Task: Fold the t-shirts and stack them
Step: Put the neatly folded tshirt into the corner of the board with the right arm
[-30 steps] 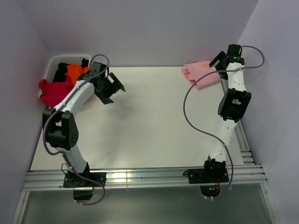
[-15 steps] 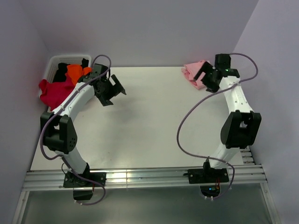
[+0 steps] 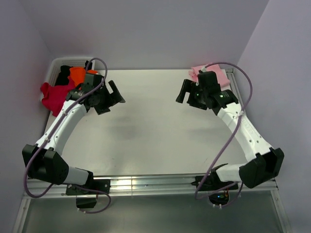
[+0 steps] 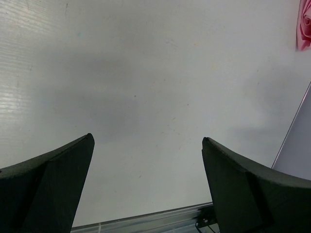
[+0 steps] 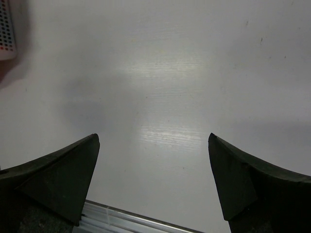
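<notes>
Light pink t-shirt (image 3: 210,74): soft cloth, folded, at the table's (image 3: 146,138) far right corner.
Crimson t-shirt (image 3: 53,96), orange t-shirt (image 3: 77,75), black t-shirt (image 3: 63,76): bunched in the white basket (image 3: 54,64) at far left, the crimson one draped over its rim.
Left gripper (image 3: 114,97), right gripper (image 3: 185,97): jaws spread wide, holding nothing, over the smooth white tabletop.

Bright even light, soft shadows, glare on table (image 5: 165,131)

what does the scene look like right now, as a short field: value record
left gripper: open, holding nothing, over the table
right gripper: open, holding nothing, over the table
pink t-shirt: far right corner, partly hidden by right arm
basket: far left corner, holding shirts
crimson t-shirt: spilling over basket's side
orange t-shirt: in basket
black t-shirt: in basket
</notes>
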